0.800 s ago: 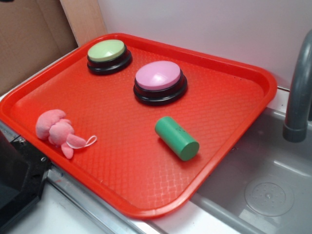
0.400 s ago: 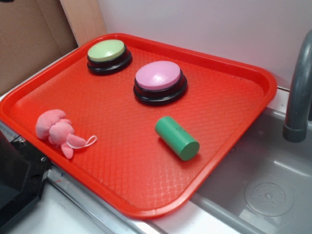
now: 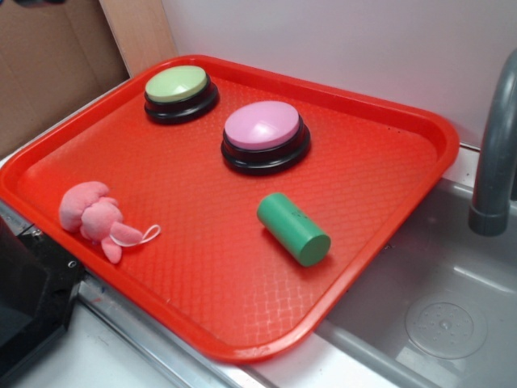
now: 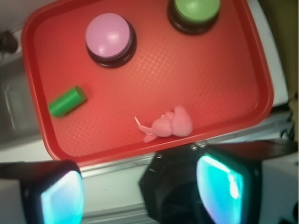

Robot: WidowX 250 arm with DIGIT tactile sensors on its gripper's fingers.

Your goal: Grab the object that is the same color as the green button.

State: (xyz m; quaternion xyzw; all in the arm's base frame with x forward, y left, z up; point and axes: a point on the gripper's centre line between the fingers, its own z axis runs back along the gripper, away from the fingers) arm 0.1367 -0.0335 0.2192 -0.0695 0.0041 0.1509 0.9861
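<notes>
A medium-green cylinder lies on its side on the red tray, toward the right front; in the wrist view it shows at the tray's left. The pale green button on a black base sits at the tray's far left corner, and also at the top of the wrist view. My gripper is high above the tray's near edge, open and empty, with its two fingers wide apart. Just its tips show at the top left edge of the exterior view.
A pink button on a black base stands mid-tray. A pink plush toy lies near the tray's left front edge. A black block sits below the tray's front. A grey sink and faucet are at right.
</notes>
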